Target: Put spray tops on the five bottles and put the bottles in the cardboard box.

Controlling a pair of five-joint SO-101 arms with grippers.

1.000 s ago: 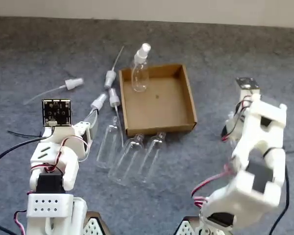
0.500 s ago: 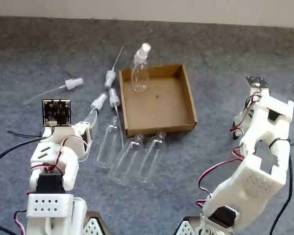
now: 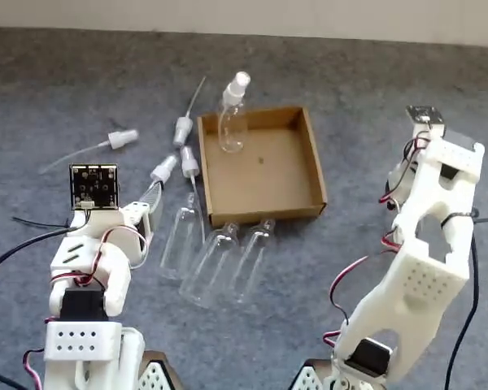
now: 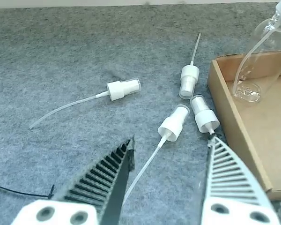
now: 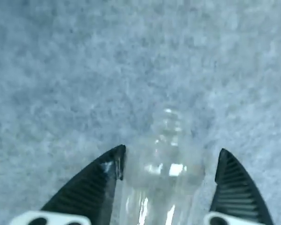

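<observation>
The right gripper (image 5: 171, 152) is spread wide, with an uncapped clear bottle (image 5: 166, 164) lying between its jaws; I cannot tell whether they touch it. The left gripper (image 4: 172, 139) is released too. Four loose spray tops (image 4: 174, 123) lie on the grey desk (image 4: 61, 56) just beyond its tips, and the cardboard box (image 4: 267, 136) sits beside them.

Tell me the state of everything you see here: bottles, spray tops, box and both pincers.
Cardboard box: open on top.
Bottle in box: spray top on, leaning over the far rim.
Three bottles before the box: lying, uncapped.
Four spray tops: loose, not fitted.
Left pincer: open, holding nothing.
Right pincer: open around a fifth bottle, uncapped.
</observation>
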